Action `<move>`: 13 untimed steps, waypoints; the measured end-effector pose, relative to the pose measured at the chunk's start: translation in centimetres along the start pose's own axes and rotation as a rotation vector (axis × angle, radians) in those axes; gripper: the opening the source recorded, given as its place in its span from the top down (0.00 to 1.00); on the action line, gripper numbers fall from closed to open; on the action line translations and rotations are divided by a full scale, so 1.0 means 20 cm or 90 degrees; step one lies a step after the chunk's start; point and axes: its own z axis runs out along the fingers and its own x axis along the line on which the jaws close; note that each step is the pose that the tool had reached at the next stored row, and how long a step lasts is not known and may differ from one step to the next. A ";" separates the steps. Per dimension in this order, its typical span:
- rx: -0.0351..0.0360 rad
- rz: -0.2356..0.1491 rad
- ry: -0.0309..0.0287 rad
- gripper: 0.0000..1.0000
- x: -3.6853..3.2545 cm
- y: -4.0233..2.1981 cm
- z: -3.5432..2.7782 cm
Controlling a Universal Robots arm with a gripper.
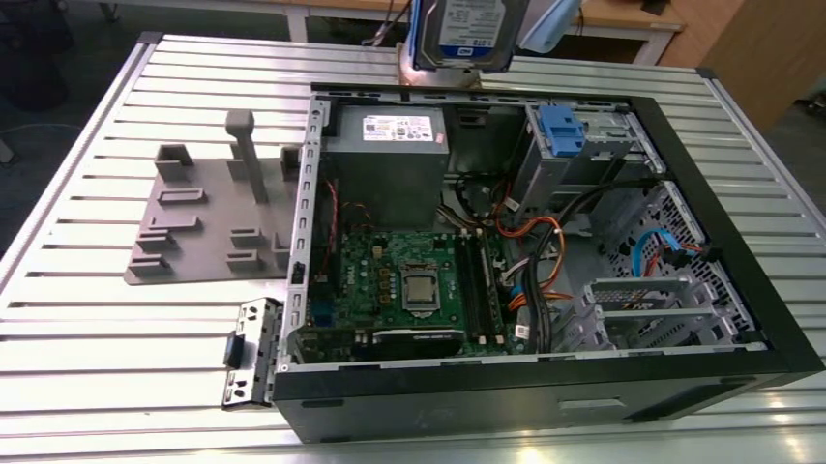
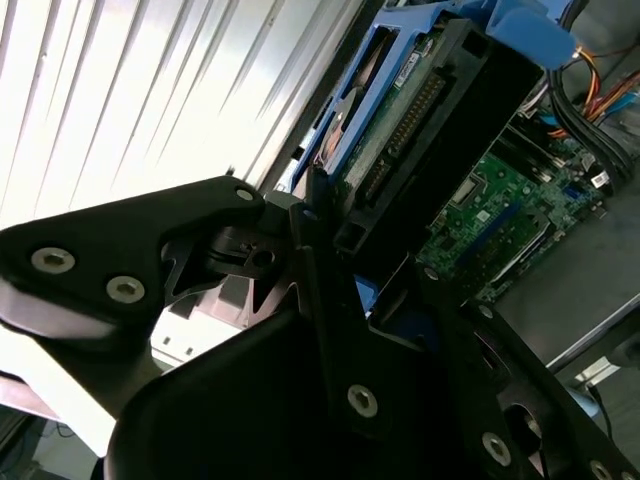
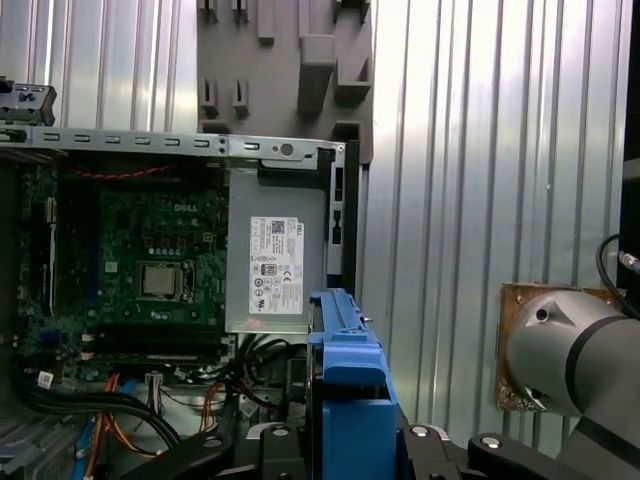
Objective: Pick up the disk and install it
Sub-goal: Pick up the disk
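Note:
The disk [image 1: 470,31], a silver hard drive with a blue-and-white label, hangs upright in the air above the far edge of the open computer case [image 1: 722,290] in the exterior view. In the second wrist view my gripper [image 2: 372,255] is shut on the disk [image 2: 400,110]. Its black fingers [image 2: 318,215] clamp the blue carrier rails, and the drive's connector edge shows. The first wrist view looks down along the disk's blue rail [image 3: 348,370] beside the power-supply box [image 3: 275,262]. A grey drive cage with a blue tab [image 1: 558,130] sits in the case below the disk, toward the exterior view's right.
Inside the case lie the green motherboard [image 1: 402,278], the power-supply box [image 1: 385,153] and loose orange, blue and black cables [image 1: 543,242]. On the ribbed metal table [image 1: 103,329], a grey fixture plate [image 1: 193,222] and a black bracket [image 1: 253,353] lie to the case's left in the exterior view.

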 end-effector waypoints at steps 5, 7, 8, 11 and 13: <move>0.0000 0.000 0.0001 0.64 0.023 0.001 -0.001; 0.0000 0.000 0.0000 0.64 0.033 0.001 -0.001; 0.0000 0.000 0.0002 0.64 0.038 0.002 -0.002; 0.0000 0.000 0.0003 0.64 0.051 0.002 -0.003; 0.0000 0.000 0.0004 0.64 0.060 0.003 -0.003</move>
